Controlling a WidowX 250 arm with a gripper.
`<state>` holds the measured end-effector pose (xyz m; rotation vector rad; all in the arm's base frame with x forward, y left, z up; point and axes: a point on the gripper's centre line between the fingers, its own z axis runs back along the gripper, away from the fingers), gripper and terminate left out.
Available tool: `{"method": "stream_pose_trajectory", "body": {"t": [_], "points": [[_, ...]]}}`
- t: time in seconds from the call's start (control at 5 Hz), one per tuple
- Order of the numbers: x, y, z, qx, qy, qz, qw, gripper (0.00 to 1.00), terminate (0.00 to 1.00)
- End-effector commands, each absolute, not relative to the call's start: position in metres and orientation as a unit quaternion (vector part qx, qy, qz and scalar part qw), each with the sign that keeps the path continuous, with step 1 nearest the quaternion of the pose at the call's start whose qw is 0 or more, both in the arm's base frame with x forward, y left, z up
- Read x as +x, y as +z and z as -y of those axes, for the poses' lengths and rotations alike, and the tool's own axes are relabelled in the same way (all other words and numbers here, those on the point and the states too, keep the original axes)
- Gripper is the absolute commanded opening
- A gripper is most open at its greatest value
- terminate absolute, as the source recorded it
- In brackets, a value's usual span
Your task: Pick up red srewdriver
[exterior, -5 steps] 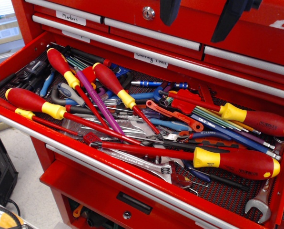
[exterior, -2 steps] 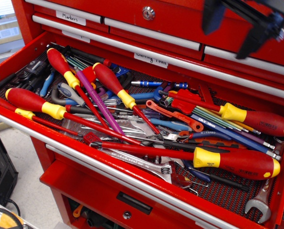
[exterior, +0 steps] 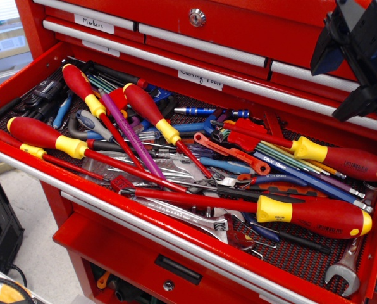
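Claw high at upper right, in front of the cabinet's closed drawer fronts, well above the open drawer. Dark and partly cropped by the frame edge; jaws look parted, nothing held.

Red srewdriver at right side of the drawer, lying flat on top of the pile. Plump handle toward the right wall, yellow butt at the far right, yellow collar to the left, thin red shaft running up-left over the hex keys. Roughly below the claw, not touched.

Risks, as judged:
- Wrong pick. Biggest screwdriver just in front, same colours, near parallel. Descent a little too near the front edge lands on that one.
- Round, smooth-looking handle on loose tools; off-centre pinch likely to roll or squirt it sideways.
- Fingers jamming on the hex keys or wrench beneath if driven too deep.
- Shaft possibly snagged among neighbours; lift could drag clutter along.

Writing:
- Handwritten label on an upper drawer: "Markers".
- Second label: ends in "Tools", first word unclear.
- Blue-toned wrench: "CR-V 10mm".
- Black lettering on both big handles, too small to read.
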<state>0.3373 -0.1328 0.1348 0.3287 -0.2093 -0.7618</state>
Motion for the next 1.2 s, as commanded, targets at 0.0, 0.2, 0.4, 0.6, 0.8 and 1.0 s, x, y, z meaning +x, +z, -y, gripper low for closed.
{"method": "stream_pose_trajectory", "body": {"t": [0.0,0.2,0.4,0.6,0.8,1.0], "points": [[0.342,0.128,0.142,0.143,-0.439,0.112,0.880,1.00,0.00],[0.338,0.110,0.156,0.136,-0.454,0.108,0.874,1.00,0.00],[0.341,0.092,0.158,0.146,-0.473,0.115,0.861,1.00,0.00],[0.346,0.081,0.149,0.145,-0.494,0.122,0.848,1.00,0.00],[0.352,0.067,0.143,0.144,-0.499,0.128,0.845,1.00,0.00],[0.358,0.058,0.137,0.133,-0.514,0.135,0.837,1.00,0.00]]}}
